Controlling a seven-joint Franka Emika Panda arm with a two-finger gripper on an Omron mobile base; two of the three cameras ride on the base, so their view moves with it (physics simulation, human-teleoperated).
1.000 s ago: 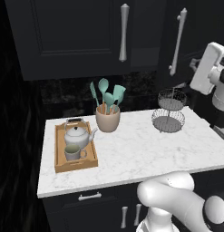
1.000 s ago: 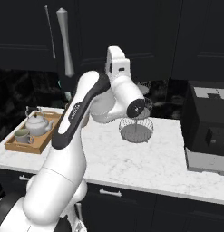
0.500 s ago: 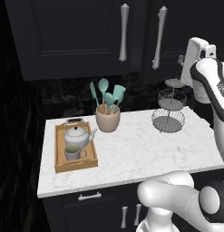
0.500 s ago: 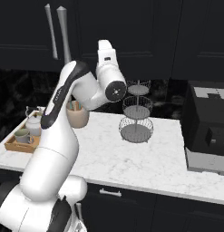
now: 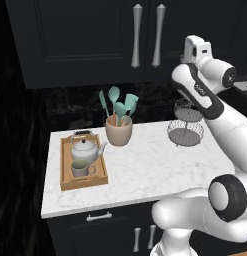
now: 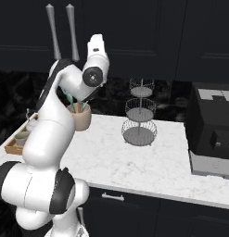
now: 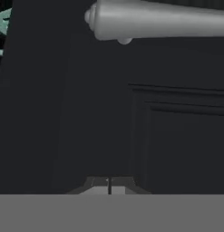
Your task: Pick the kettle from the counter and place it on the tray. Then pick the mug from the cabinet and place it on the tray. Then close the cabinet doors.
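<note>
Now pincer (image 7: 109, 185) shut against cabinet doors (image 7: 145, 136)

On the marble counter (image 5: 145, 165), a wooden tray (image 5: 66, 181) sits at the left end, holding the pale kettle (image 5: 85, 149) at its far side and the mug (image 5: 81, 168) just in front of it. A tan utensil pot (image 5: 118, 132) stands right of the tray, a wire tiered basket (image 5: 185, 131) farther right. Above, both black cabinet doors (image 5: 95, 40) are closed, silver bar handles (image 5: 136, 36) side by side. The white arm (image 5: 205, 95) reaches up near the right door.
</note>
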